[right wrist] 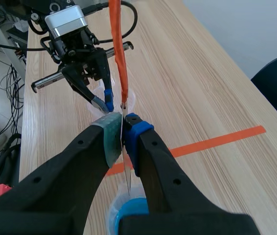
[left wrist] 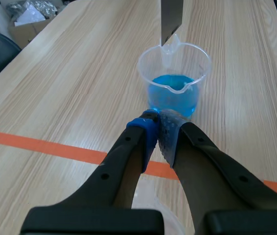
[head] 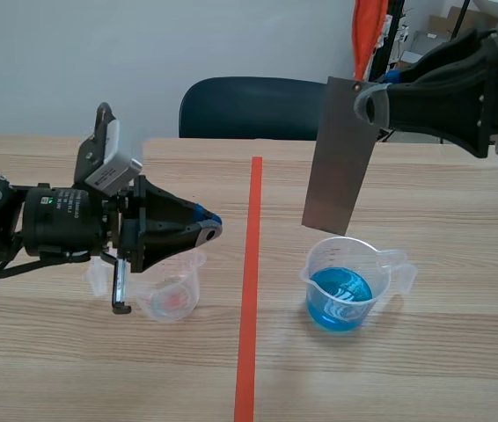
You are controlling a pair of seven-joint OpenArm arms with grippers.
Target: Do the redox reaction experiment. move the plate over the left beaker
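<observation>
A grey metal plate (head: 340,158) hangs upright with its lower edge just above a clear beaker of blue liquid (head: 344,286), right of the tape line. My right gripper (head: 365,98) is shut on the plate's upper corner. In the right wrist view the plate (right wrist: 127,178) shows edge-on between the pads, above the blue beaker (right wrist: 131,213). A nearly empty clear beaker (head: 172,294) stands left of the line. My left gripper (head: 211,227) is shut on nothing and hovers just above it. In the left wrist view the left gripper (left wrist: 159,120) points toward the blue beaker (left wrist: 175,81) and the plate's tip (left wrist: 172,19).
An orange tape line (head: 249,281) runs down the middle of the wooden table (head: 443,369). An orange strap (right wrist: 118,49) rises from the plate's top. A dark chair (head: 249,107) stands behind the far edge. My left gripper (right wrist: 103,103) shows ahead in the right wrist view.
</observation>
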